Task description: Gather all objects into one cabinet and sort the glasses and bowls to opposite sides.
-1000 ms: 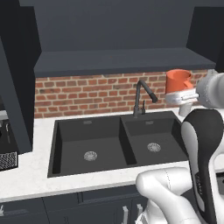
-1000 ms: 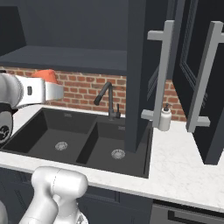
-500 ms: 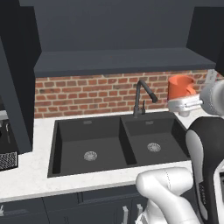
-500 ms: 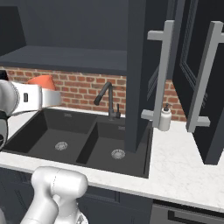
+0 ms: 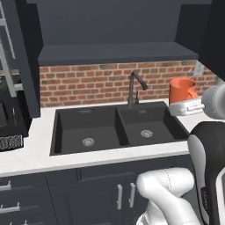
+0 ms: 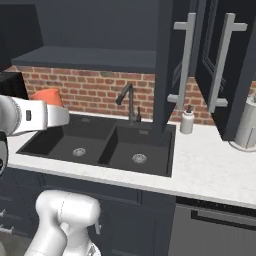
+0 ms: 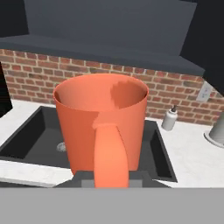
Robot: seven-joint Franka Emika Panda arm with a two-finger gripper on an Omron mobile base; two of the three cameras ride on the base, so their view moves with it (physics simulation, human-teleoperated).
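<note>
So the gripper (image 7: 111,181) has its fingers clamped on the orange mug (image 7: 101,127) by the handle; mug's upright, held in the air above the black sink (image 5: 115,127), right of the faucet (image 5: 134,88)

Wall: red brick backsplash (image 5: 88,83) running behind the sink.
Counter: white counter (image 6: 210,170) carrying a black double sink (image 5: 116,127).

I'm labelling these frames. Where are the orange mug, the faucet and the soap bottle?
orange mug (image 7: 100,127): hand view, front wall above the handle.
faucet (image 5: 133,90): left base view, upright neck.
soap bottle (image 6: 187,121): right base view, white body.
</note>
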